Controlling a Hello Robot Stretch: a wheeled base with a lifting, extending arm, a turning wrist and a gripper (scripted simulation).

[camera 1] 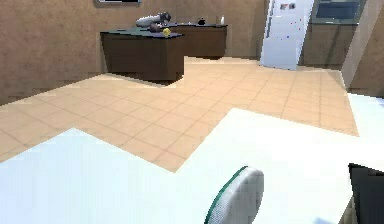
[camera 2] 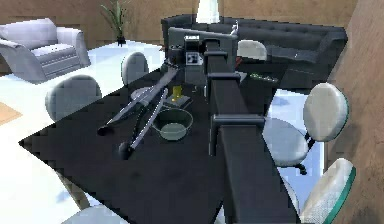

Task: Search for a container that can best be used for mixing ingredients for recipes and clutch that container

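A dark table (camera 2: 70,130) spread around the gripper (camera 2: 184,64). On it, just below the gripper in the arm side view, stood a small yellow-green thing (camera 2: 180,96). Lower and to the left reached the gripper's two long dark fingers. A white round-backed chair (camera 2: 134,66) stood left of the gripper and a second chair (camera 2: 325,108) well to its right. Beyond the gripper ran a dark sofa (camera 2: 290,40). Far to its left sat a grey armchair (camera 2: 40,48) and a potted plant (camera 2: 117,18).

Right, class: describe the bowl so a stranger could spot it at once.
Start at the black table ringed by white chairs. Near its middle, left of the arm, stands the bowl. It alone is round and hollow, grey-green; beside it are the gripper's two long dark fingers.
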